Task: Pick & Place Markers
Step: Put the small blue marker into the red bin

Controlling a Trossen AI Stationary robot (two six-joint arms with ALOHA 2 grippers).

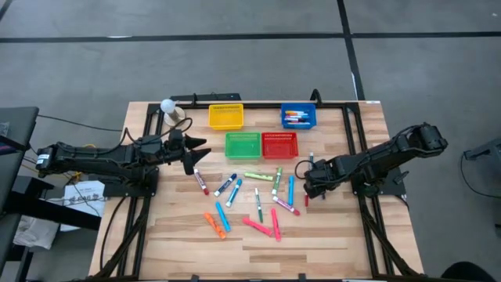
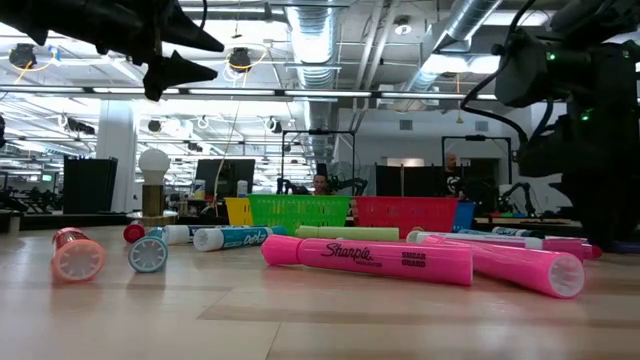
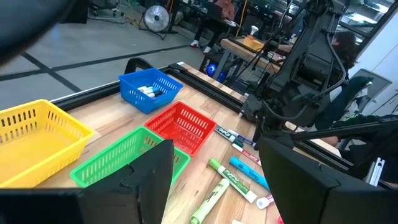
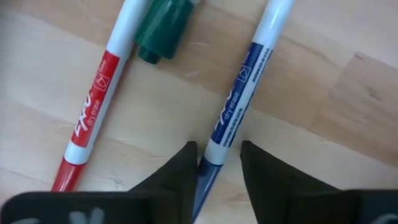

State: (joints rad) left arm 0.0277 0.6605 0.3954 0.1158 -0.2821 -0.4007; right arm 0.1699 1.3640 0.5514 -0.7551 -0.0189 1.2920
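One blue-and-white marker (image 4: pixel 239 93) is what I am lining up on, and it is lying on the table (image 1: pixel 344 235) at the right-hand end of the scatter of markers, nearer the table's right edge than its left. I am watching it through the right wrist camera: its long axis is running straight out ahead of the right gripper (image 4: pixel 219 152), with the dark blue cap end sitting in the gap between the two fingers, so they are set across its width, not along it. The fingers are standing partly open, one seemingly at the cap and the other just clear of it, and I am judging that nothing is gripped yet. A red marker (image 4: pixel 90 115) and a green cap (image 4: pixel 163 28) are lying just beside it, outside the fingers. The left gripper (image 1: pixel 196 150) is hanging partly open and empty by the green basket (image 1: pixel 242 144), well apart from this marker, so the right arm is plainly the nearer one.
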